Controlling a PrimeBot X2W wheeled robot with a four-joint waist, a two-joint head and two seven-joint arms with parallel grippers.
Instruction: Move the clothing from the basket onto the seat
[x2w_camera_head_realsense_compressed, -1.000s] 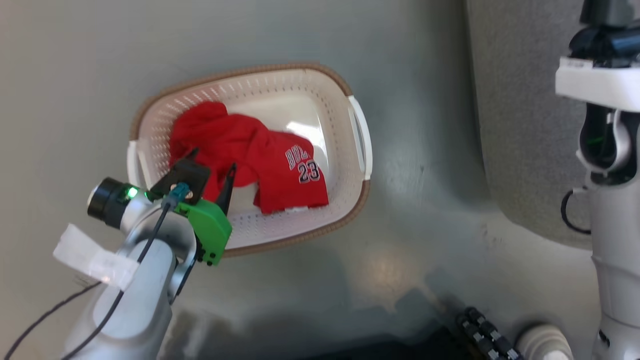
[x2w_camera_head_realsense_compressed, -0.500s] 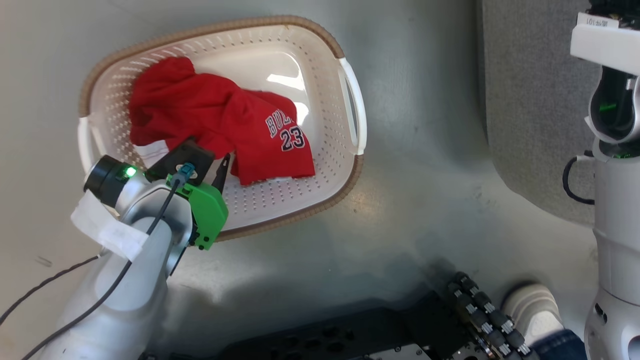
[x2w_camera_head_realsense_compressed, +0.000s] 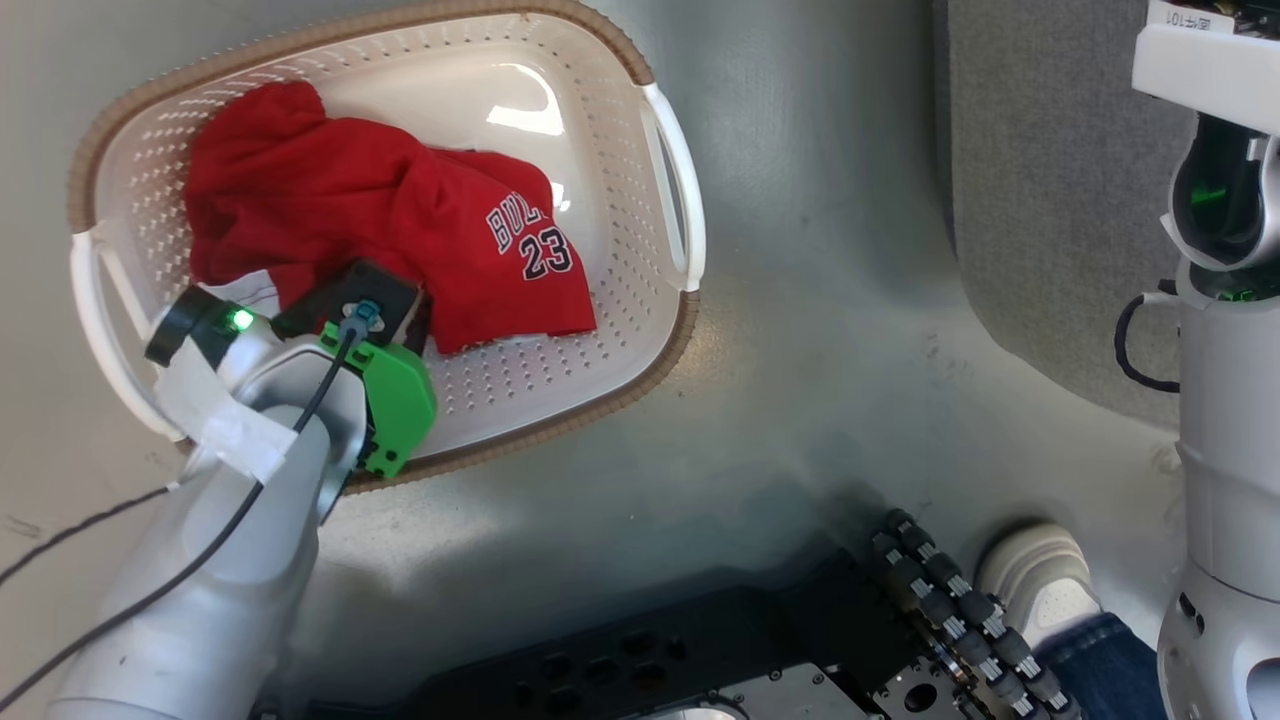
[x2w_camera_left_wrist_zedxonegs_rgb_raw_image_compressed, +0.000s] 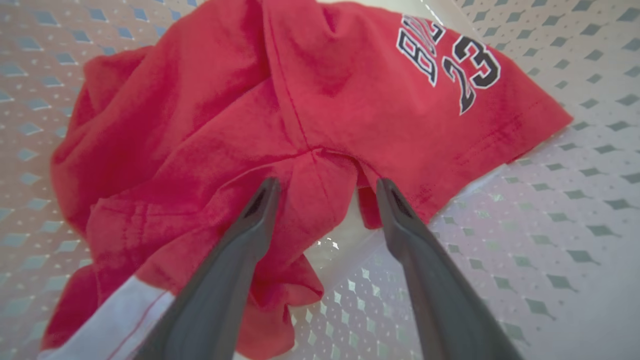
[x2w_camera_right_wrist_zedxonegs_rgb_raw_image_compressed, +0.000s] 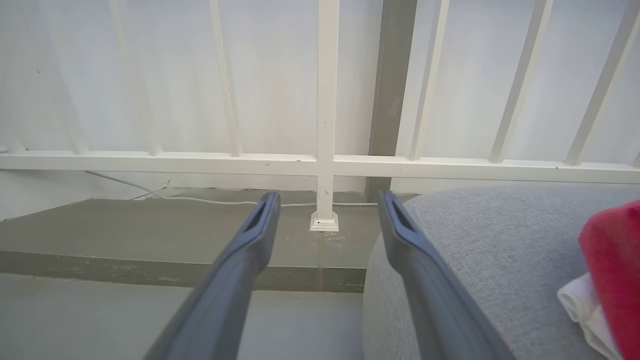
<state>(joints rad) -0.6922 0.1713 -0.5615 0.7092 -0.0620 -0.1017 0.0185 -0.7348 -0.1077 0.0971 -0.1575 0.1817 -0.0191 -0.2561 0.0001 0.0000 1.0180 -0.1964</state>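
Some clothing (x2w_camera_left_wrist_zedxonegs_rgb_raw_image_compressed: 225, 110) crumpled in basket (x2w_camera_head_realsense_compressed: 625, 320), straddled by left gripper (x2w_camera_left_wrist_zedxonegs_rgb_raw_image_compressed: 327, 182), jaws spread, nothing pinched yet. Seemingly one red piece (x2w_camera_right_wrist_zedxonegs_rgb_raw_image_compressed: 612, 260) already on seat (x2w_camera_right_wrist_zedxonegs_rgb_raw_image_compressed: 475, 240), near right gripper (x2w_camera_right_wrist_zedxonegs_rgb_raw_image_compressed: 325, 197), likewise agape. Remaining: pinch, lift, carry across.

Soft red cloth clothing (x2w_camera_left_wrist_zedxonegs_rgb_raw_image_compressed: 310, 100), glossy perforated plastic basket (x2w_camera_head_realsense_compressed: 610, 150), matt grey fabric seat (x2w_camera_right_wrist_zedxonegs_rgb_raw_image_compressed: 490, 250)

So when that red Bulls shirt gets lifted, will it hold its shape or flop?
Probably flop: the red clothing lies crumpled in soft folds. It looks thin, so likely light. Pinched at one spot by the left hand, the rest would probably hang down.
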